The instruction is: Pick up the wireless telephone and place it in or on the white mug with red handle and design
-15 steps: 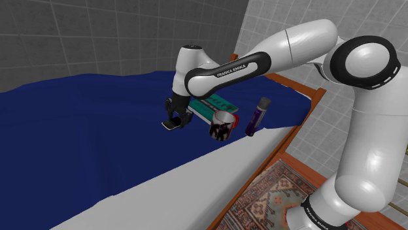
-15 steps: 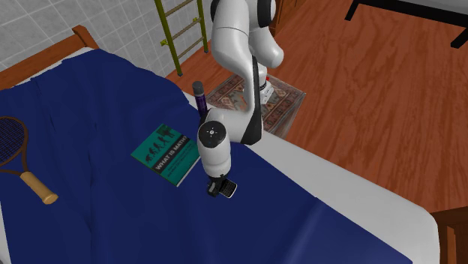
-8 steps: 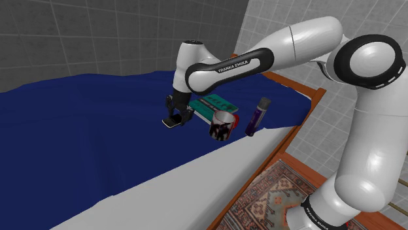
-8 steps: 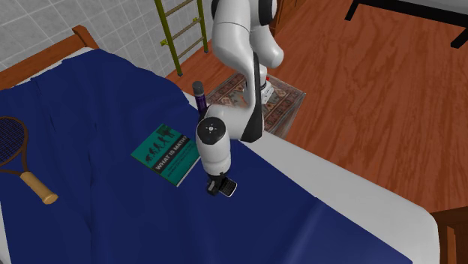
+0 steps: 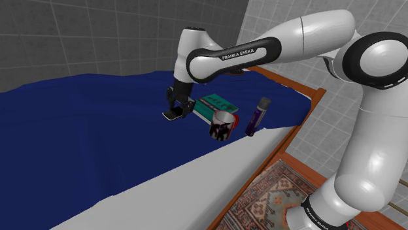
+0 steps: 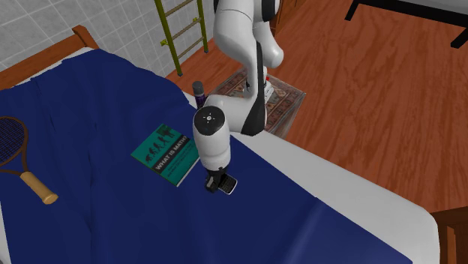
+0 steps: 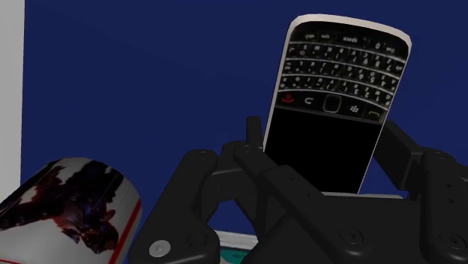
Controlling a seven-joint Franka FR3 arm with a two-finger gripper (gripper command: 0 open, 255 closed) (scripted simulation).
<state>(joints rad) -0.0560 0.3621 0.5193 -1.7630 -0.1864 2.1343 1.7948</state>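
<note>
A black phone with a keypad and silver rim (image 7: 337, 97) is clasped between my black fingers (image 7: 251, 142). My gripper (image 5: 176, 110) is shut on the phone (image 5: 174, 115) and hangs a little above the blue bedspread (image 5: 78, 131). The white mug with a dark red design (image 5: 222, 124) stands on the bedspread to the shoulder view's right of the gripper, near the white sheet. In the wrist view the mug (image 7: 71, 206) lies off to one side of the fingers. From the second exterior view the gripper (image 6: 220, 182) holds the phone (image 6: 226, 185) below the white wrist.
A green book (image 5: 216, 104) lies just behind the mug, and a purple bottle (image 5: 257, 116) stands beside it by the wooden bed frame (image 5: 297, 88). A tennis racket (image 6: 22, 161) rests far across the bed. A patterned rug (image 5: 274, 189) covers the floor.
The gripper has risen a little with the phone still held, and the forearm has swung upward. The mug, book and bottle have not moved.
</note>
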